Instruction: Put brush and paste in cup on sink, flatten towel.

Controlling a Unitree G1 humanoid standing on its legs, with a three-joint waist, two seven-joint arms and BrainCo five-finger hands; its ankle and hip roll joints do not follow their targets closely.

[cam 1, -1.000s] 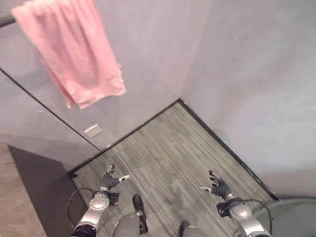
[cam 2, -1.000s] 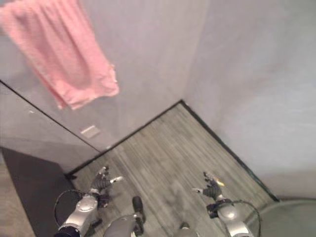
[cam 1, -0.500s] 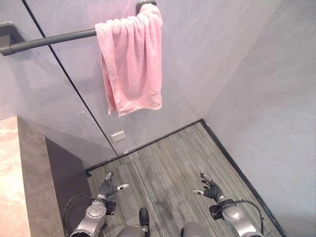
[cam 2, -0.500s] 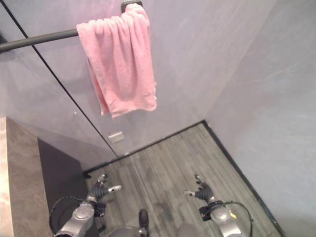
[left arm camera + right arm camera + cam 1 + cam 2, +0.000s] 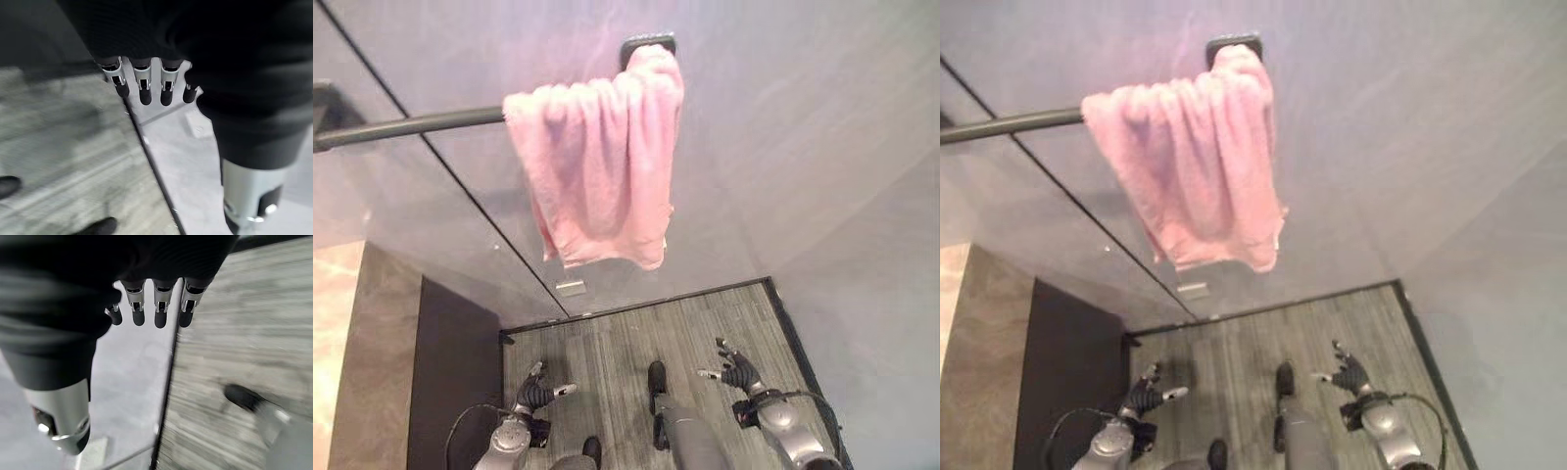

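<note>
The left hand hangs low over the floor, fingers relaxed and spread, thumb out to the side, holding nothing. In its wrist view the fingers run straight in a row, with nothing between them and the thumb. The right hand hangs at the same height on the other side, fingers loose and apart, thumb out, likewise empty; its wrist view shows the fingers straight above the line where floor meets wall.

Both hands are well apart from each other, above a grey striped floor that ends at a dark strip along the foot of the wall. To the robot's left stands a dark cabinet side with a pale stone table edge beyond it.

High above the hands, the towel hangs on a dark bar fixed to the grey wall. The pink towel is bunched in folds against the bar's right-hand bracket, not spread flat, its lower edge hanging free and uneven. It is well apart from both hands. A thin dark seam runs down the wall panel from the upper left to the floor, passing behind the bar. A small pale plate sits low on the wall just under the towel's hem.
</note>
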